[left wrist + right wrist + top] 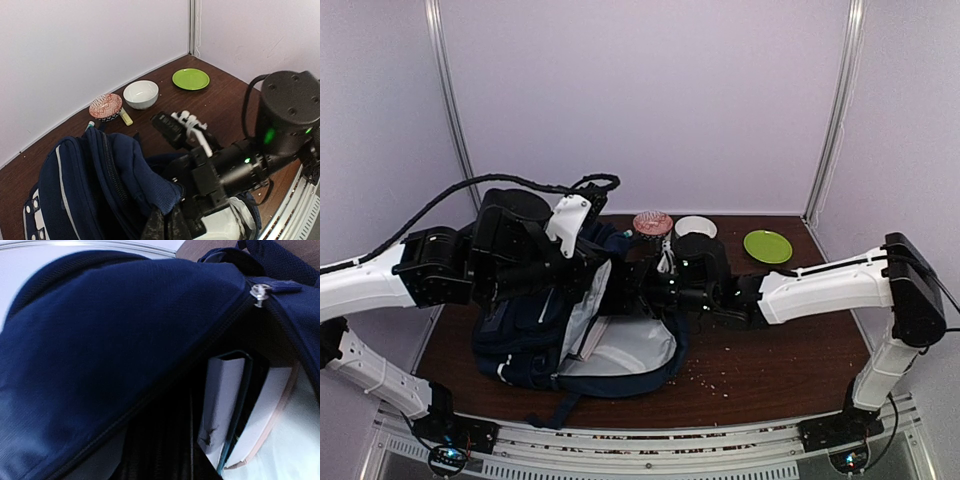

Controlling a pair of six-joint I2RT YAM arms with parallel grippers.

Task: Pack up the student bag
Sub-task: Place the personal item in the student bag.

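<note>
Top external view showed the student bag [520,340], a large navy blue fabric backpack with grey lining, lying on the left-centre of the dark wooden tabletop [780,340]. Its long axis ran roughly left to right, and its unzipped mouth faced right, toward the right arm. One zipped flap lay folded down on the near side with the pale lining turned up, and a dark strap trailed toward the near edge.

Left wrist view showed the left claw [167,220] pressed together on a bunch of navy fabric at the upper edge of the mouth, holding it raised. The right claw [650,290] reached into the opening, where its fingertips were hidden by the fabric, so I could not tell whether they were spread or closed.

Right wrist view looked into the bag under the lifted navy panel. Two books stood side by side against the lining, a white-paged book with a dark teal cover [225,405] and a book with a pinkish cover edge [267,415].

Along the far wall, well apart from the bag's mouth, a red patterned bowl [652,222] sat just beside a white ceramic bowl [695,226], with a flat round green plate [767,246] further right
</note>
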